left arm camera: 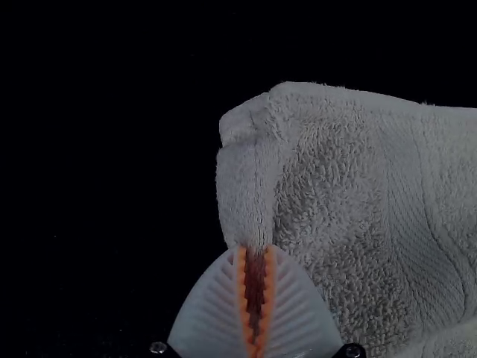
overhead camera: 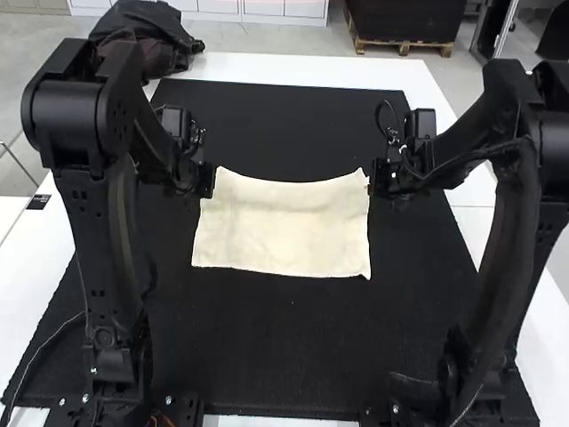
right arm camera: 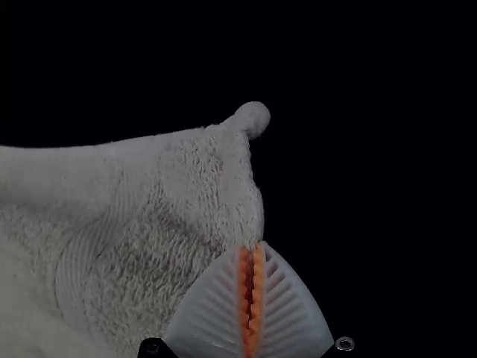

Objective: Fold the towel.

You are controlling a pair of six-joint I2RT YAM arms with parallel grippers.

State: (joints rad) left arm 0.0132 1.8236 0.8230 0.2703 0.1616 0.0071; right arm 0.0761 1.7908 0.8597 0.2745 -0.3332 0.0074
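Observation:
The cream towel (overhead camera: 283,227) lies as a wide rectangle mid-mat, its far edge sagging a little between the two grippers; the layers cannot be counted. At its far left corner is my left gripper (overhead camera: 210,181), and at its far right corner my right gripper (overhead camera: 373,179). In the left wrist view, the left gripper (left arm camera: 255,250) is shut on the side edge of the towel (left arm camera: 335,186), just short of a corner. The right wrist view has the right gripper (right arm camera: 252,247) shut on the towel's other side edge (right arm camera: 201,179), near a corner with a small knob.
A black mat (overhead camera: 293,347) covers most of the white table (overhead camera: 311,67). Dark fabric (overhead camera: 156,36) is heaped at the table's far left corner. Both arms stand along the sides and reach inward over the mat.

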